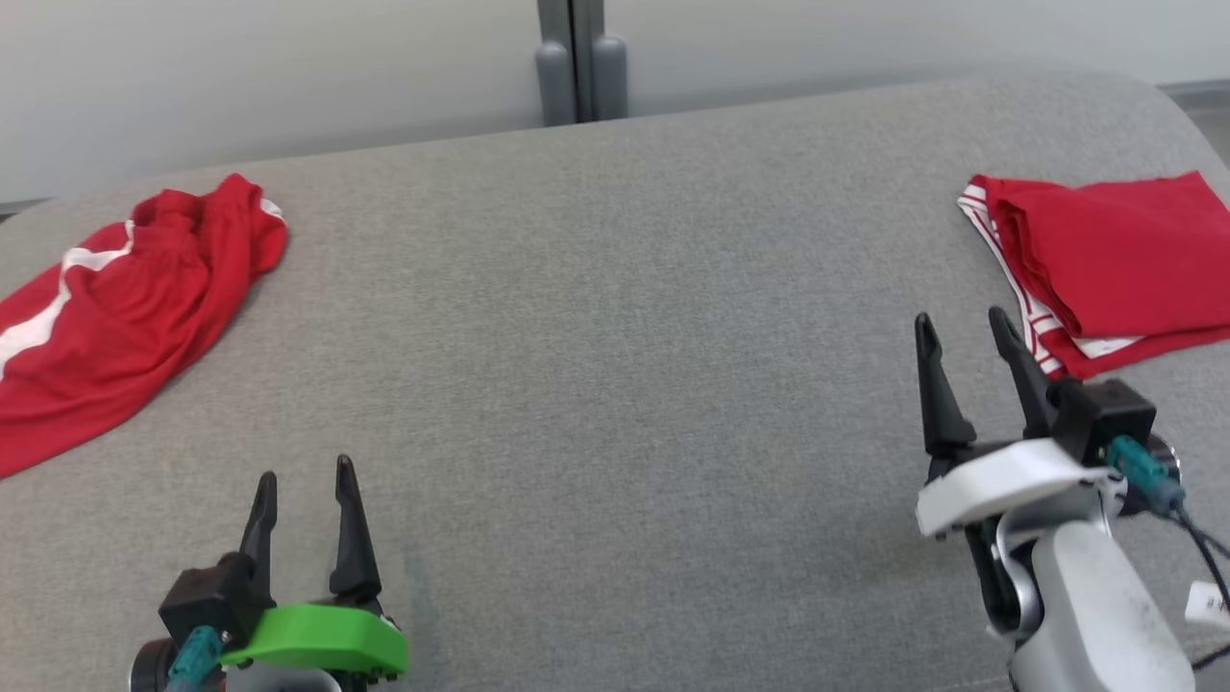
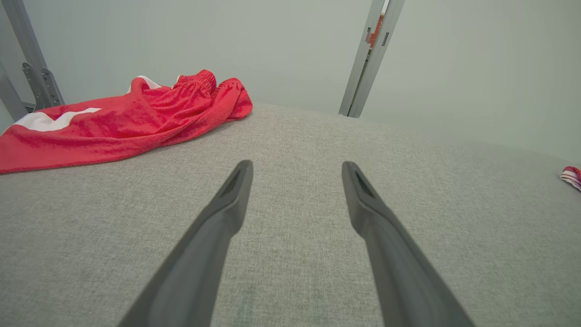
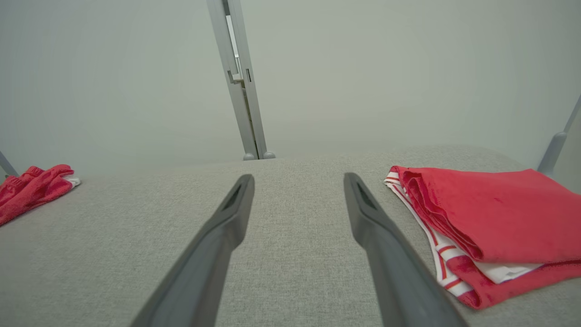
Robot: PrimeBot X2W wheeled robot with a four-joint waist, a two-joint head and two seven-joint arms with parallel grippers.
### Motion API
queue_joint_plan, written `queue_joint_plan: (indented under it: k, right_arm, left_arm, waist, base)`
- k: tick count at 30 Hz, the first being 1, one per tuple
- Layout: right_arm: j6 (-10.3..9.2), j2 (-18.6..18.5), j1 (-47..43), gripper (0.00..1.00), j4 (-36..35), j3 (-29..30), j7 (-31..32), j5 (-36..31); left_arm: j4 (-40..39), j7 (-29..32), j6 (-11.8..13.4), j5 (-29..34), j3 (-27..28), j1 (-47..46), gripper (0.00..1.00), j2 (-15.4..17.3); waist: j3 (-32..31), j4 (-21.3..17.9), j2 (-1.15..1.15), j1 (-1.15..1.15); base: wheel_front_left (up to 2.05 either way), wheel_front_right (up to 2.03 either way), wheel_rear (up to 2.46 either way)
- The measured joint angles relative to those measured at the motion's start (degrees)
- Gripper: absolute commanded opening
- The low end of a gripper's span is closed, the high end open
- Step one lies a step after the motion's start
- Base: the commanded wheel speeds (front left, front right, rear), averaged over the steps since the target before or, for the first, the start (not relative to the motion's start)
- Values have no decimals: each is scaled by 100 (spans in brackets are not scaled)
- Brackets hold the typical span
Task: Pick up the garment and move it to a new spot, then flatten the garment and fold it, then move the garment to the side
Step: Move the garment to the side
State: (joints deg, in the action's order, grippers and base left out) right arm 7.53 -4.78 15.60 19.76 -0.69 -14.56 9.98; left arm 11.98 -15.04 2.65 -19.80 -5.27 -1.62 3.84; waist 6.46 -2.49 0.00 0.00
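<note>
Both jaws stand wide and hold nothing, my left jaws low at the near left, my right jaws at the near right. Under them the grey padded bench [image 1: 615, 317] spreads from side to side. At its far left sits the crumpled red garment [image 1: 115, 317], which I judge to be the one to fetch, well apart from my left jaws. Reaching that far, I could pinch only a top layer, so it would trail and twist when lifted, or I could nip the bench's cloth along with it. Its left part runs out of the head view, so I cannot tell whether it hangs over an edge and might slide off. At the far right lies the folded red garment [image 1: 1105, 259], its striped edge [image 1: 978, 216] running down to just beside my right jaws. A careless sweep there could snag that edge and undo the fold.
</note>
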Motion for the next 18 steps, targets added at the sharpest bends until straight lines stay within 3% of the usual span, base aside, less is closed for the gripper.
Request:
queue_joint_plan:
  k: [7,18]
  right_arm:
    - [0,189,-829,100,-546,-204,112,112]
    - [0,191,-1097,100,-512,-422,111,321]
  left_arm:
    - [-51,0,75,77,-64,300,100,-60]
    - [-48,0,88,169,-162,380,100,-76]
  waist:
    - [-305,248,0,0]
    - [-505,318,0,0]
  base:
    - [0,0,0]
    - [0,0,0]
